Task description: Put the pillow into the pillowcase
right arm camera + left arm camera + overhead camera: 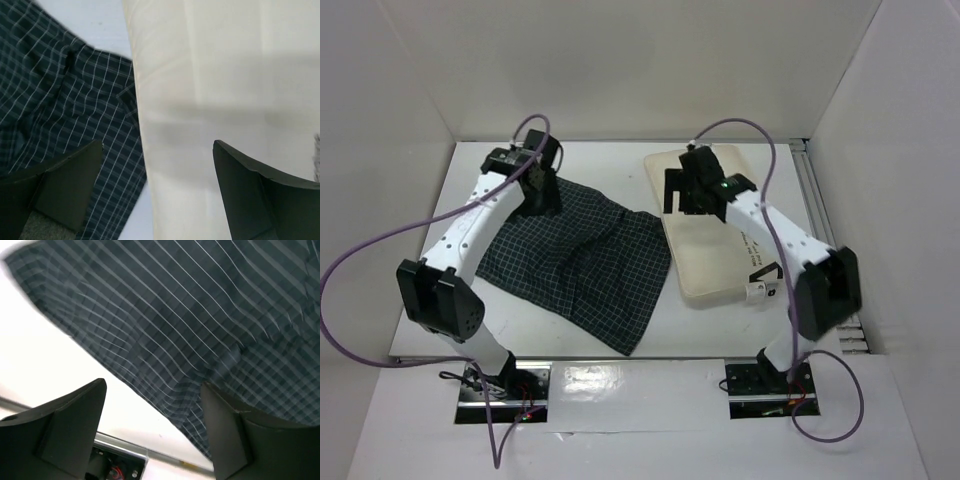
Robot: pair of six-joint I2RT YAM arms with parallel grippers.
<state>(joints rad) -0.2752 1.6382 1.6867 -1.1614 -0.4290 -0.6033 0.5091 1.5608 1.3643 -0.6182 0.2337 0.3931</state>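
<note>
The dark blue pillowcase (575,265) with thin white checks lies flat on the white table (605,165). It is a bit crumpled, with some folds in the middle. One corner points to the near edge of the table.

The cream pillow (705,265) is not in the pillowcase. It lies to the right of the pillowcase, right up against its right edge. They seem to touch there. The pillow has some black letters (756,252) on the side away from the pillowcase. A small white tag (756,292) sticks out at its near corner on that side too.

The left gripper (538,195) hangs over the far left corner of the pillowcase. Its two fingers are wide apart, and there is nothing between them. Its own camera shows checked cloth, a bit of bare table, the table's metal edge and a black base with wires.

The right gripper (680,190) hangs over the far part of the pillow, just to the right of the pillowcase. Its fingers are spread wide too and hold nothing. In its own camera, one finger (65,185) is above the edge of the pillowcase and the other is above the pillow.
</note>
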